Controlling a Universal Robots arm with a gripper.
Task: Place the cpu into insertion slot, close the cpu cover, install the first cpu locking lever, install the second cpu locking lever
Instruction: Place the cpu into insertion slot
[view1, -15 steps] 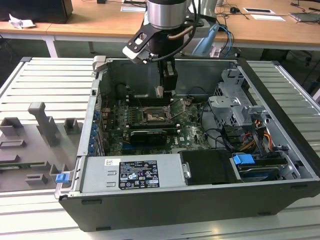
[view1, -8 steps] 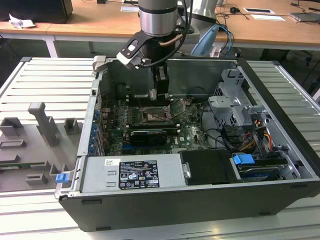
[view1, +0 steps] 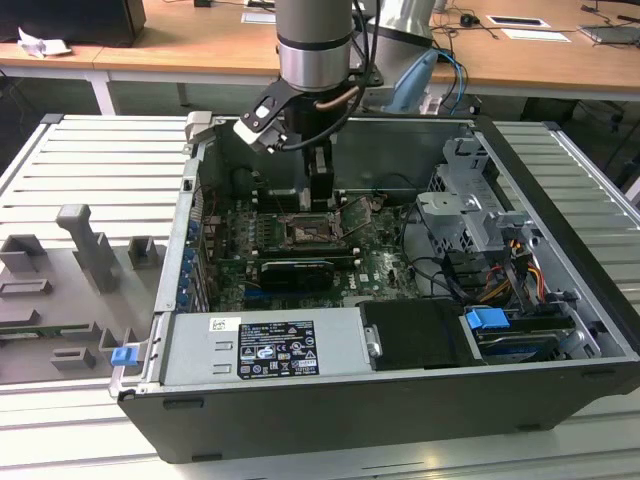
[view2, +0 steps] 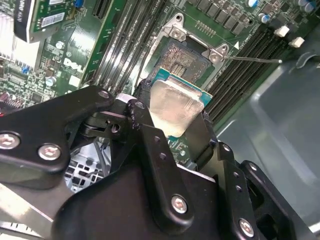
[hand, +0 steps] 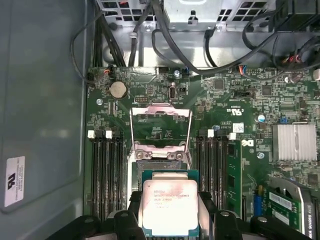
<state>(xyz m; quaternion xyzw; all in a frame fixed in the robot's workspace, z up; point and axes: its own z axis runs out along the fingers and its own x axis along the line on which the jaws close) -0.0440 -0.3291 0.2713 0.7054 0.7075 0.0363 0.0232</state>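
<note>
My gripper (hand: 170, 202) is shut on the cpu (hand: 169, 205), a pale silvery square chip on a green carrier, with a black finger (hand: 131, 212) on either side. The second wrist view shows the cpu (view2: 175, 106) hovering tilted over one edge of the insertion slot (view2: 184, 59), whose dark contact field lies bare. The cpu cover (hand: 160, 114) stands swung open beyond the slot, a silvery frame with the board showing through its window. A thin locking lever (view2: 255, 60) sticks out beside the slot. In the exterior view my gripper (view1: 318, 195) hangs inside the case just above the insertion slot (view1: 305, 233).
Long black memory slots (hand: 106, 170) run along both sides of the slot. A black card (view1: 295, 271), a silver power supply (view1: 265, 345) and a drive cage (view1: 470, 215) with cables stand inside the case walls. A finned heat sink (hand: 295, 142) sits on the board.
</note>
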